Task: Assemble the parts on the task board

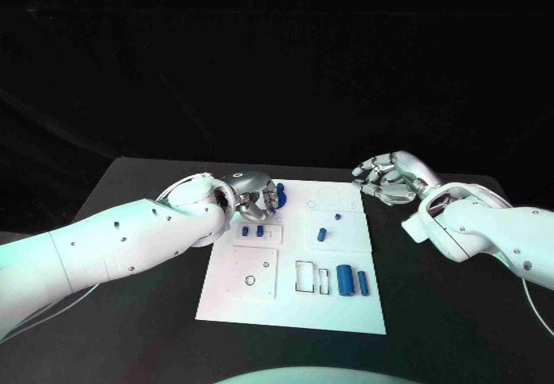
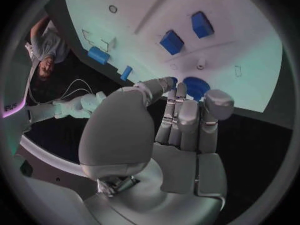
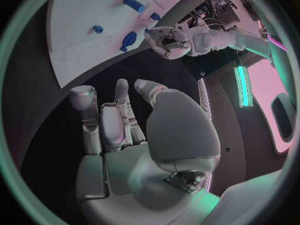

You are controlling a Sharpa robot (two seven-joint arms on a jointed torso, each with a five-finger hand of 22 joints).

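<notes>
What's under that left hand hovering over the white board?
Under the left hand sits a blue part at the task board's far edge, by its fingertips. The fingers cover part of it, so whether they touch it can't be told.

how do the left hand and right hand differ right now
The left hand is over the task board, at its far left corner; the right hand is off the board, over the black table. The left hand's fingers reach to a blue part; the right hand's fingers are apart and hold nothing. Both are silver hands on white arms.
</notes>
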